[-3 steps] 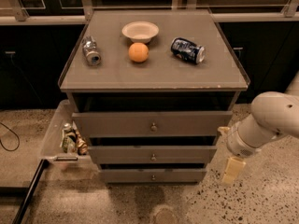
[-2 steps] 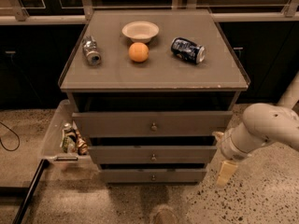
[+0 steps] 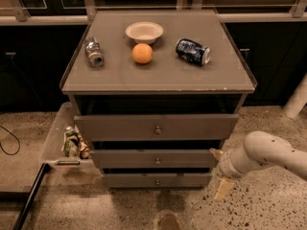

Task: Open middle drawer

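Sitting between the top drawer [image 3: 124, 127] and the bottom drawer [image 3: 129, 180], the middle drawer [image 3: 124, 158] is the grey-brown front with a small round knob [image 3: 157, 161] dead centre. It's below the front edge of the tabletop [image 3: 158, 78], with a dark gap showing above it; honestly can't tell how far out it sits.

The gripper [image 3: 219, 171] is off the drawer's right end, low down beside the cabinet's front right corner. Its jaws look spread apart with nothing between them: one tip is up near the drawer's right end, the other points down at the speckled floor [image 3: 268, 205]. I can't say if that upper tip actually touches the wood. The white arm [image 3: 268, 152] comes in from the right.

Up top, a bowl [image 3: 144, 31] sits near the middle of the back edge, with an orange [image 3: 142, 53] just in front of it. A silver can [image 3: 94, 52] lies over by the left edge, and a blue can [image 3: 192, 51] lies on its side toward the right edge. A bin stands on the floor by the cabinet's left side with some small stuff in it.
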Controlling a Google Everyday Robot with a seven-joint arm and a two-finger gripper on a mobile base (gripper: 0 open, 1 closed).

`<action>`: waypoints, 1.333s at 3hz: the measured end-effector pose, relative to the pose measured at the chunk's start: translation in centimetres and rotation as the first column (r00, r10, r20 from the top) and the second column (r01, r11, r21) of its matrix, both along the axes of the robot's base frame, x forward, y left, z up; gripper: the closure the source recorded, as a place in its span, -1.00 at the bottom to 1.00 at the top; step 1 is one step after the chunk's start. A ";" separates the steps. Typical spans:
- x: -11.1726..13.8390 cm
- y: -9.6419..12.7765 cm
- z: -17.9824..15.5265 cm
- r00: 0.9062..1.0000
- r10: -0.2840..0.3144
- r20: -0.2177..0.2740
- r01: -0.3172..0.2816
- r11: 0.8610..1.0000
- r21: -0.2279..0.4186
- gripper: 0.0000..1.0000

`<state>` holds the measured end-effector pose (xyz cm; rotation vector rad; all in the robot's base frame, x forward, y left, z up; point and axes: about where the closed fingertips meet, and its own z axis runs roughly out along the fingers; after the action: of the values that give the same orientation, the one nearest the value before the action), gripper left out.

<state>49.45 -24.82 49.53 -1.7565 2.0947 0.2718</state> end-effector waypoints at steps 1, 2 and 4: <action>0.0 0.0 0.0 1.000 0.000 0.000 0.000 1.000 0.000 -1.00; 0.4 0.3 -0.7 0.999 0.028 0.045 -0.029 0.999 0.024 -1.00; 3.2 3.2 -3.1 0.935 0.228 0.271 -0.246 0.969 0.035 -1.00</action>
<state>52.65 -21.59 46.40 -1.8898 1.6710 0.1608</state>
